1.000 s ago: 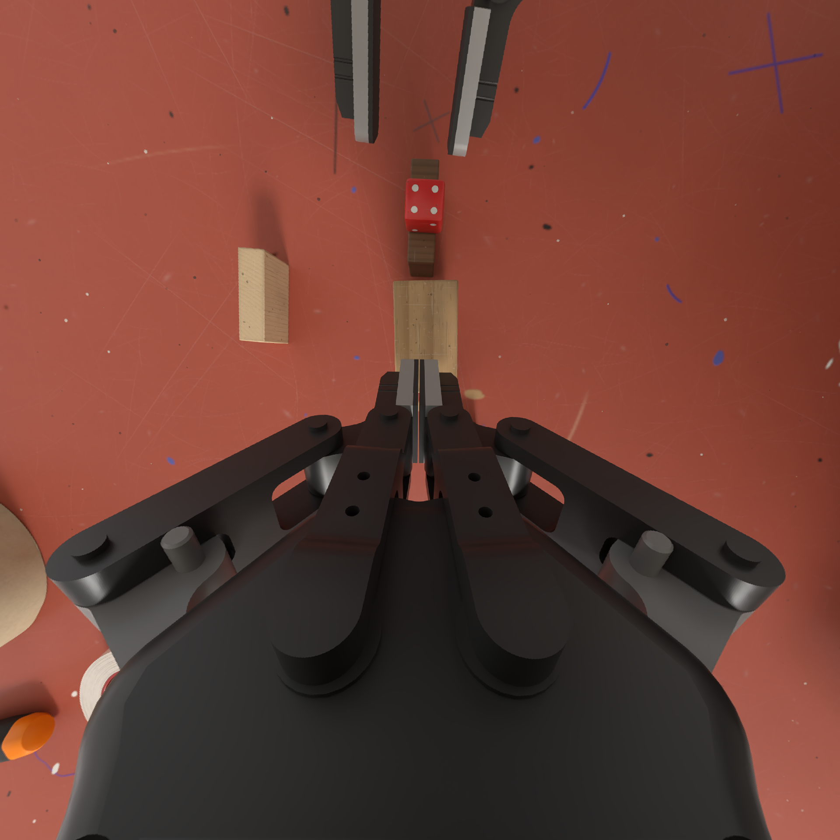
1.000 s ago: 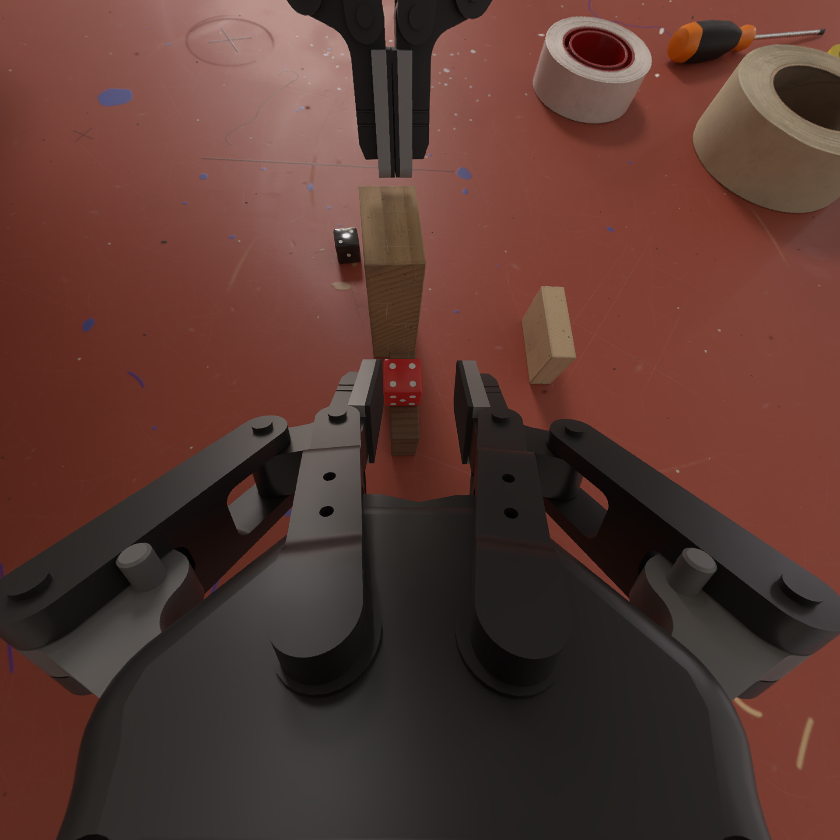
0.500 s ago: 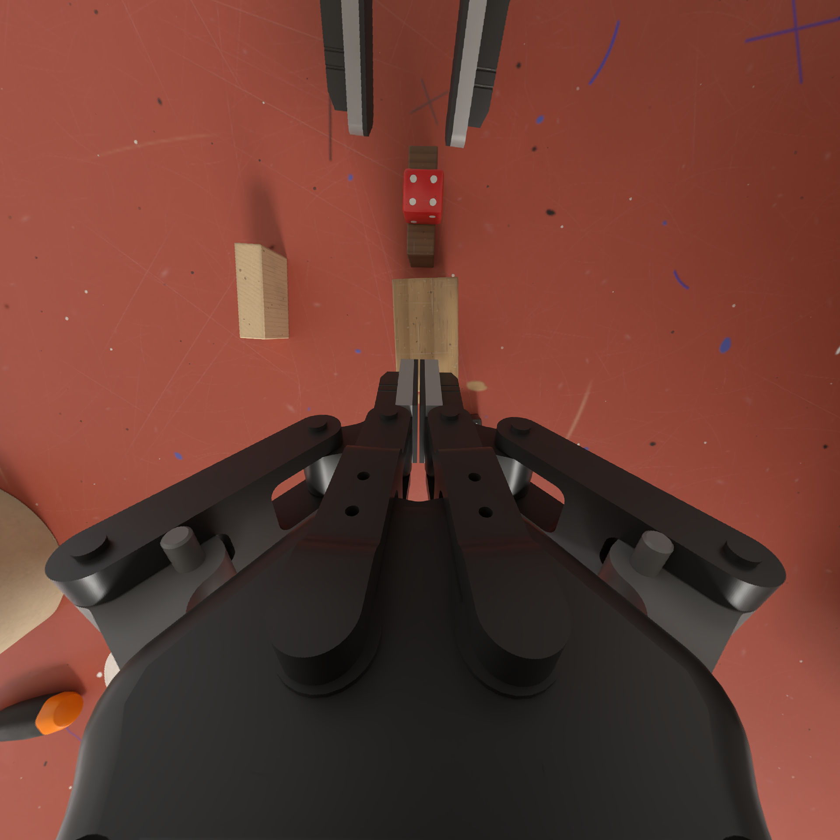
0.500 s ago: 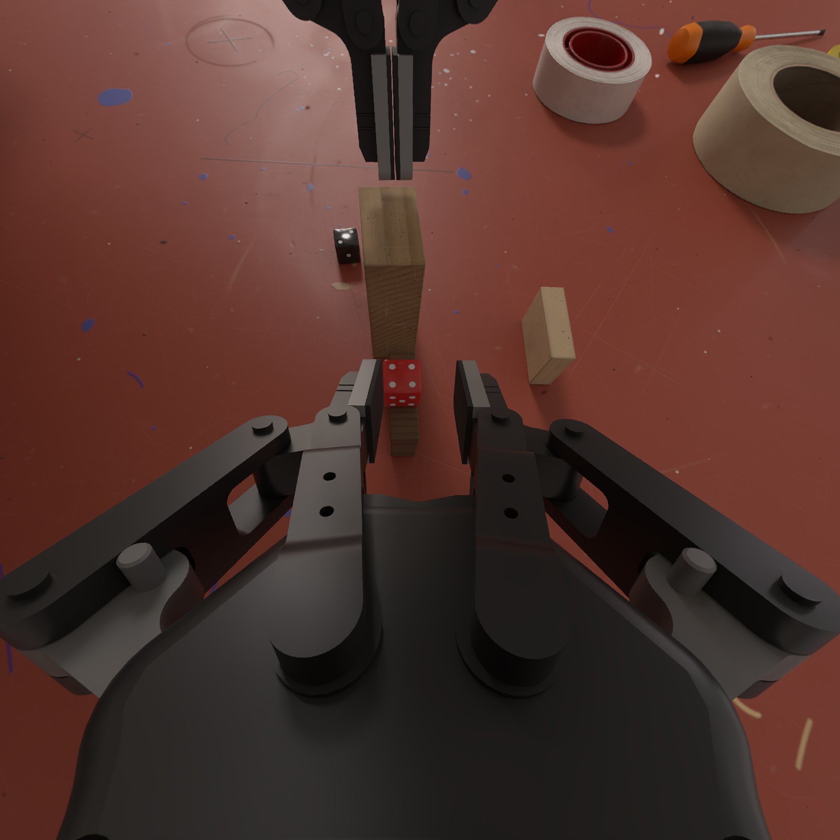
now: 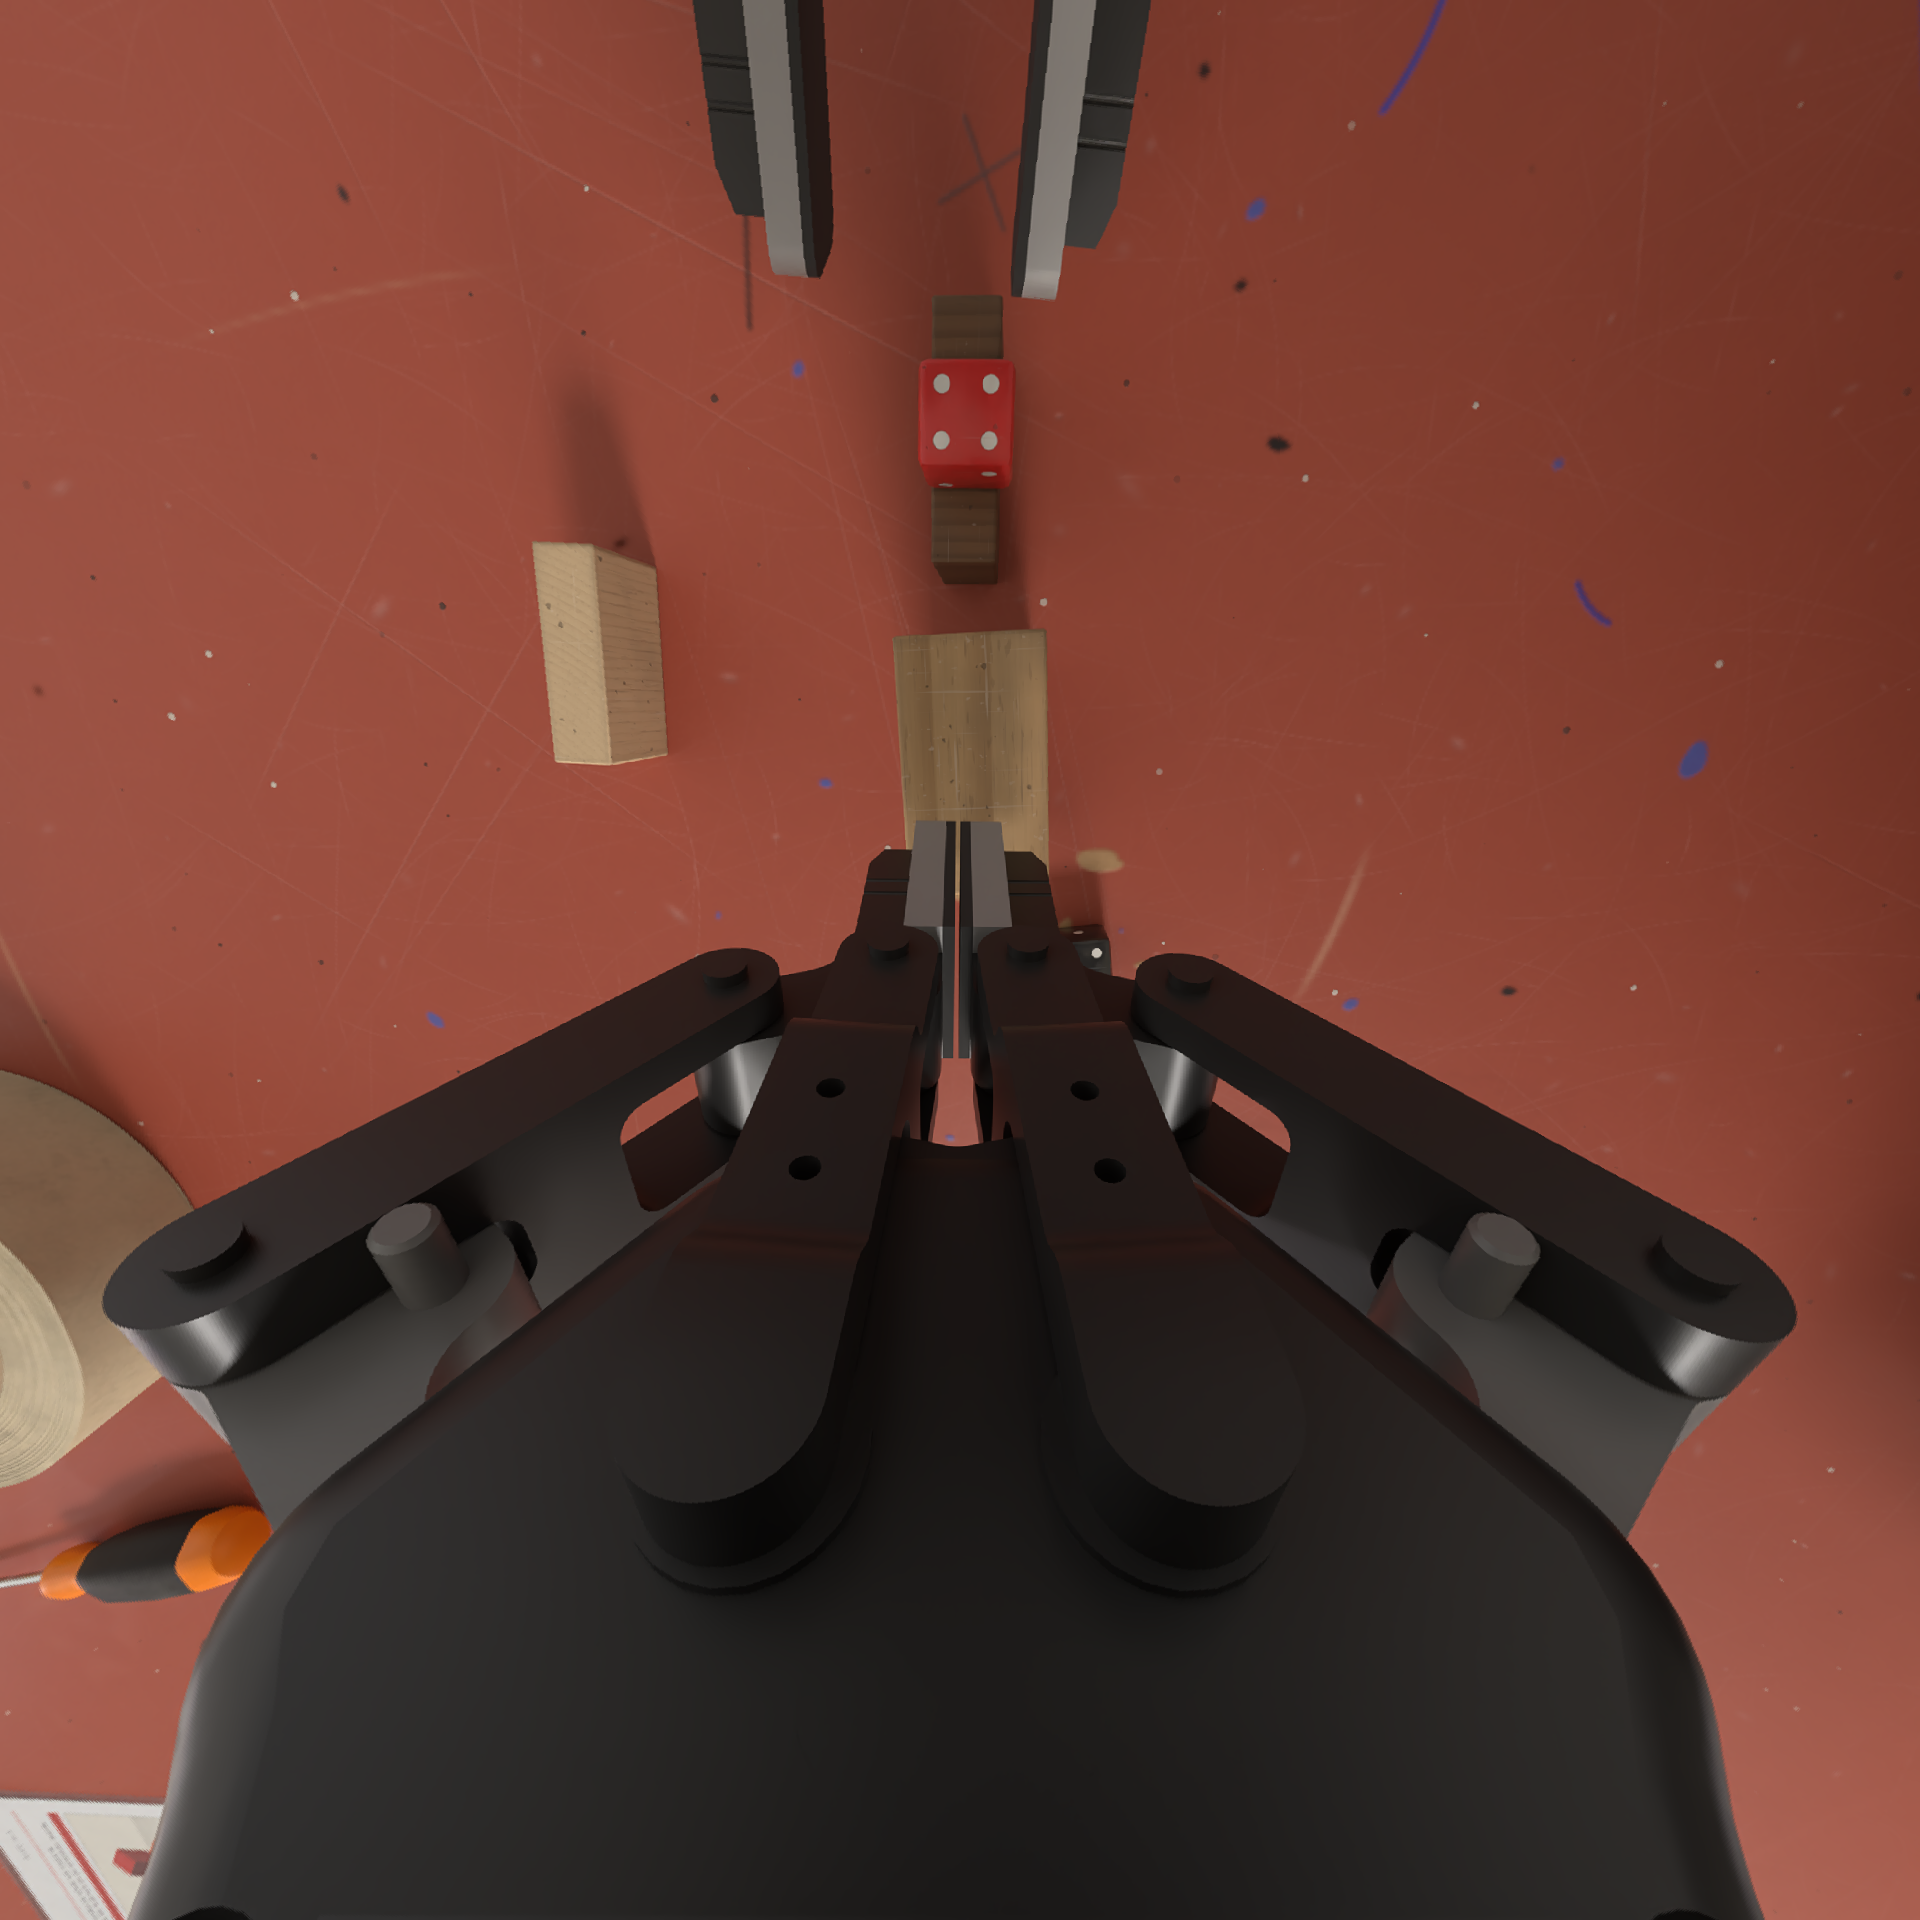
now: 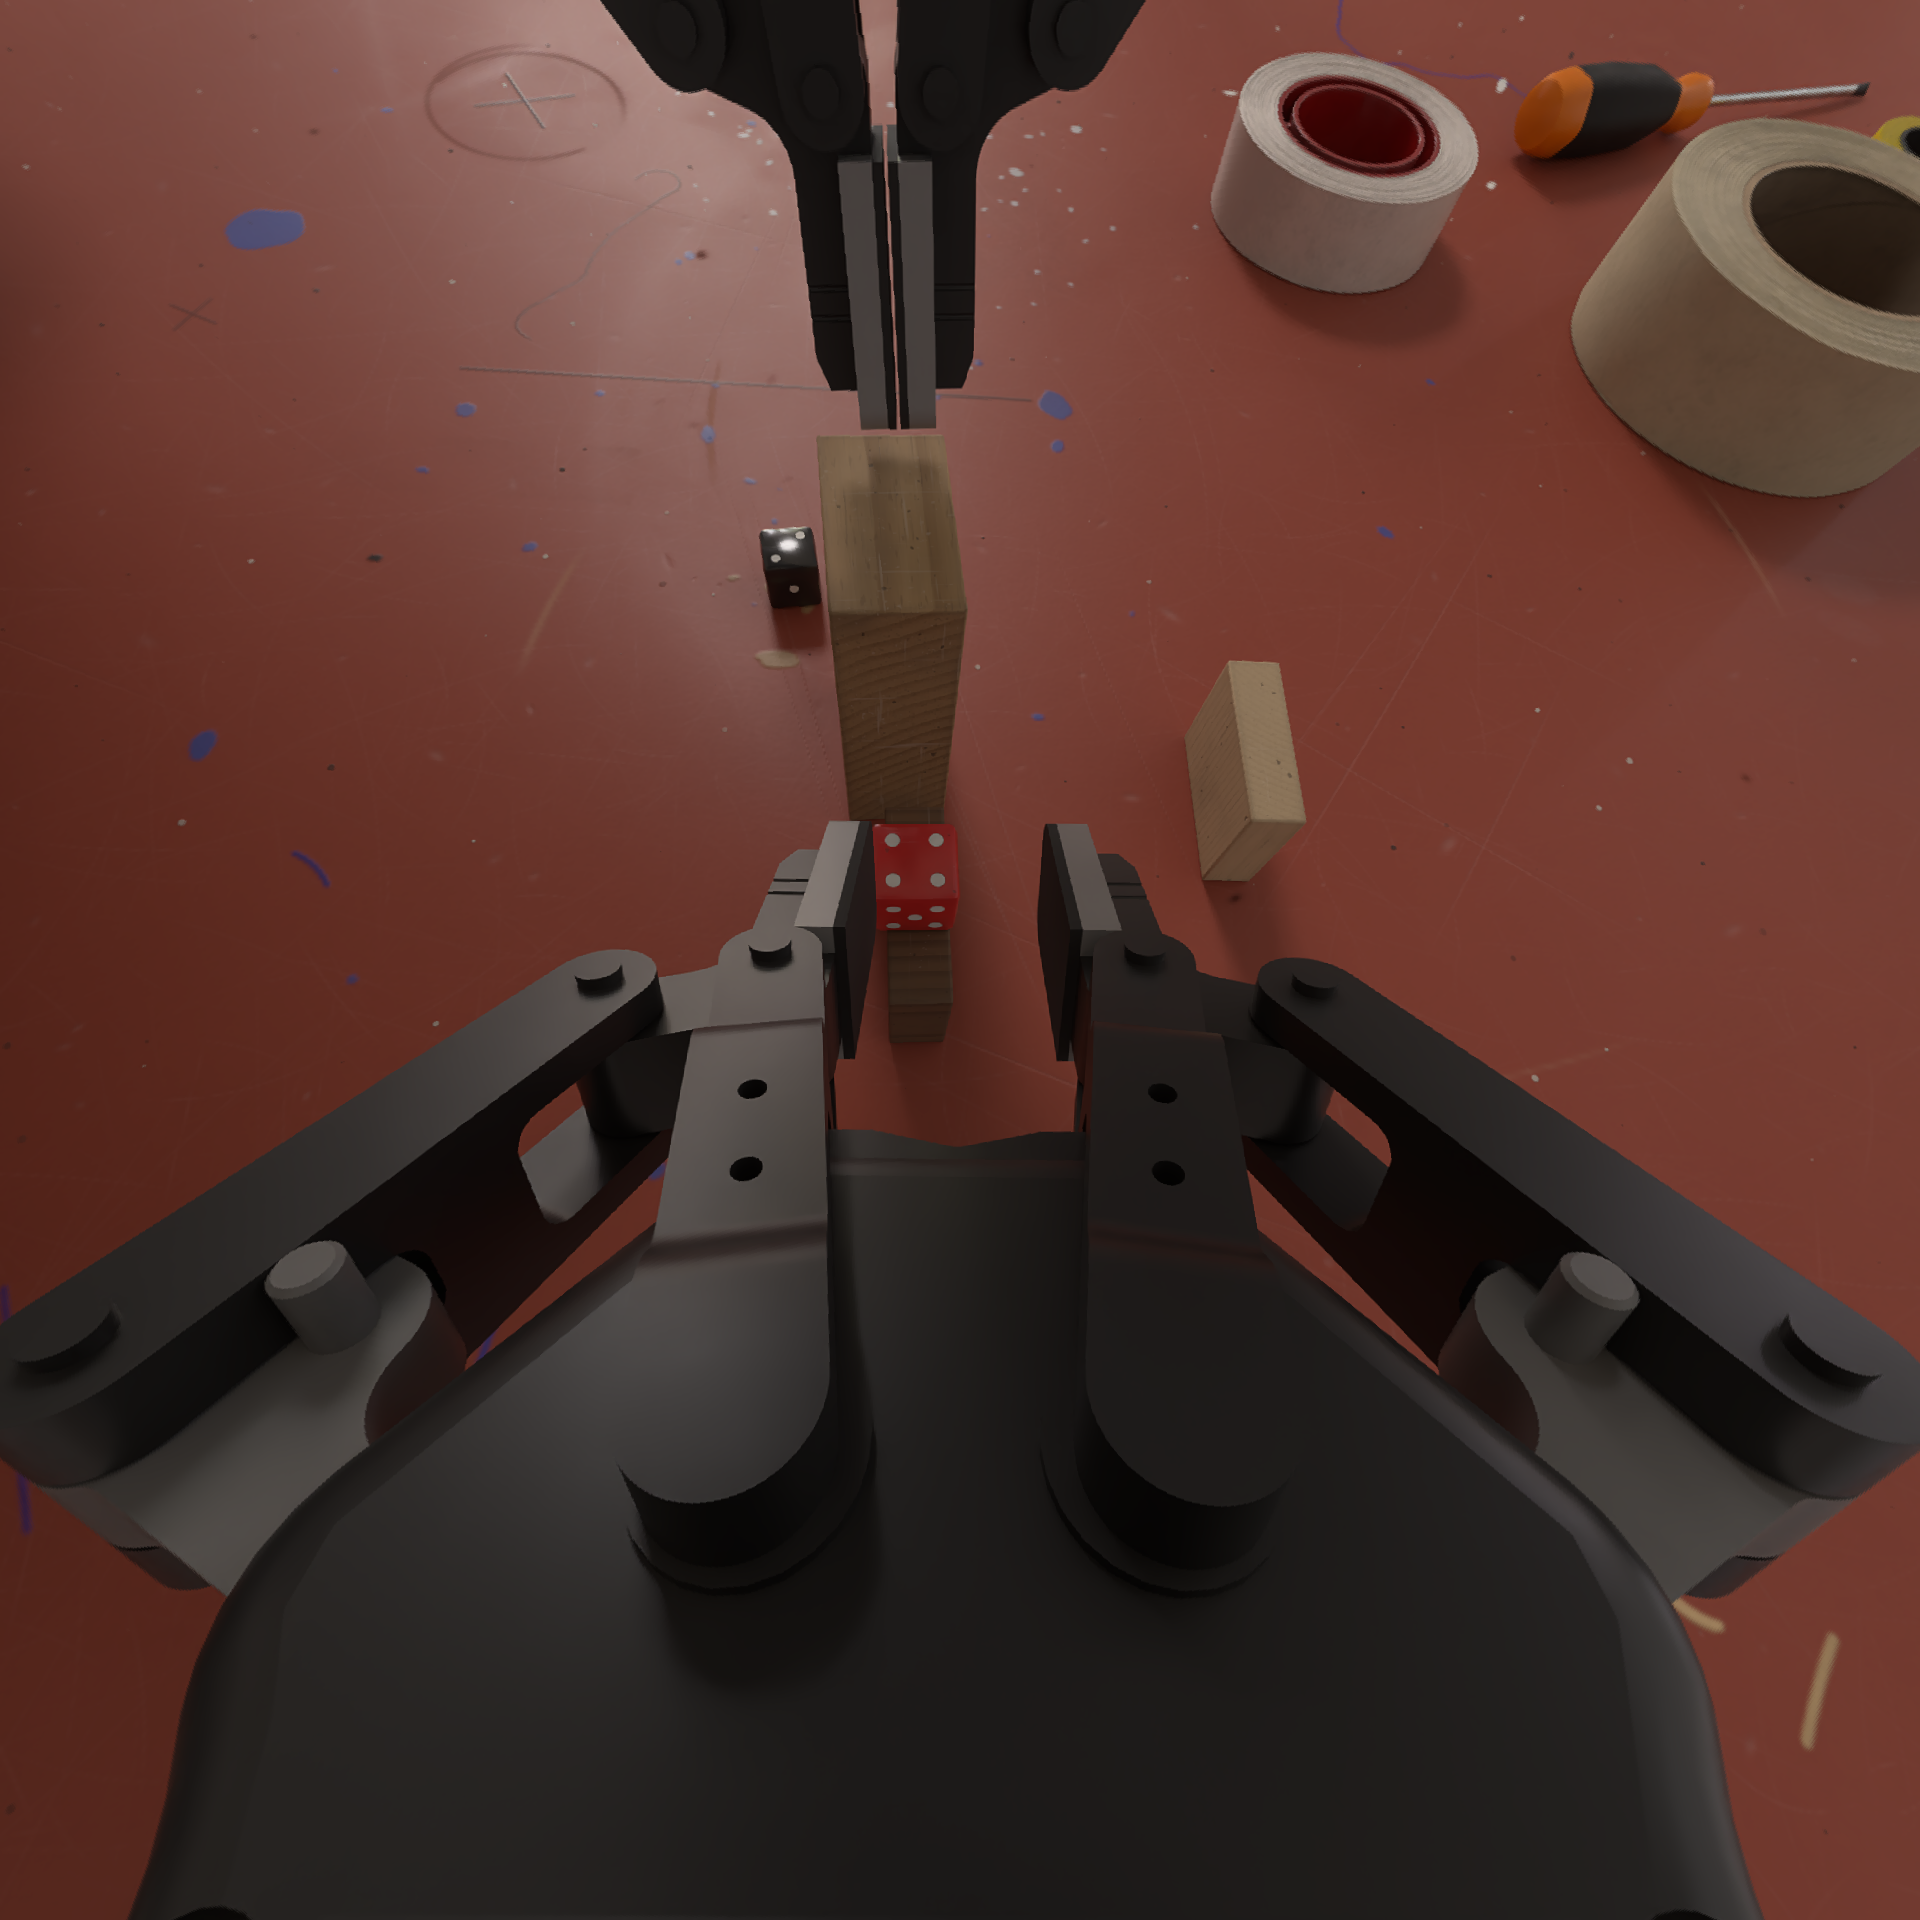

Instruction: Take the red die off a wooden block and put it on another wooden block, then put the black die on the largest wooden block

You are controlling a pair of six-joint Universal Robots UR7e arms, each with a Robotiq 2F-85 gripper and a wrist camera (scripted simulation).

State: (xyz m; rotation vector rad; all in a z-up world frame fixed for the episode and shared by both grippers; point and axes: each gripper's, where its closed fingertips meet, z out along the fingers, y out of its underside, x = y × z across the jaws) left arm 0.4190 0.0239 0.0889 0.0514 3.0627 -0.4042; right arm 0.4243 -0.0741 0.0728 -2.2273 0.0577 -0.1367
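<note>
The red die (image 6: 914, 878) sits on a small dark wooden block (image 6: 920, 987). My right gripper (image 6: 956, 862) is open around the die, with its left finger (image 6: 836, 883) right beside it and its right finger apart. The largest wooden block (image 6: 894, 623) lies just beyond, with the black die (image 6: 790, 566) on the table at its left side. A small pale block (image 6: 1242, 774) lies to the right. My left gripper (image 5: 956, 873) is shut and empty over the near end of the largest block (image 5: 971, 727). In the left wrist view the red die (image 5: 966, 424) is farther off.
A white tape roll (image 6: 1345, 171), a big tan tape roll (image 6: 1766, 312) and an orange-and-black screwdriver (image 6: 1605, 104) lie at the far right of the red table. In the left wrist view a printed card (image 5: 62, 1860) lies at the bottom left.
My left gripper has shifted slightly, so the blocks sit a little farther off in its view. My right gripper stays open around the red die, which has not moved.
</note>
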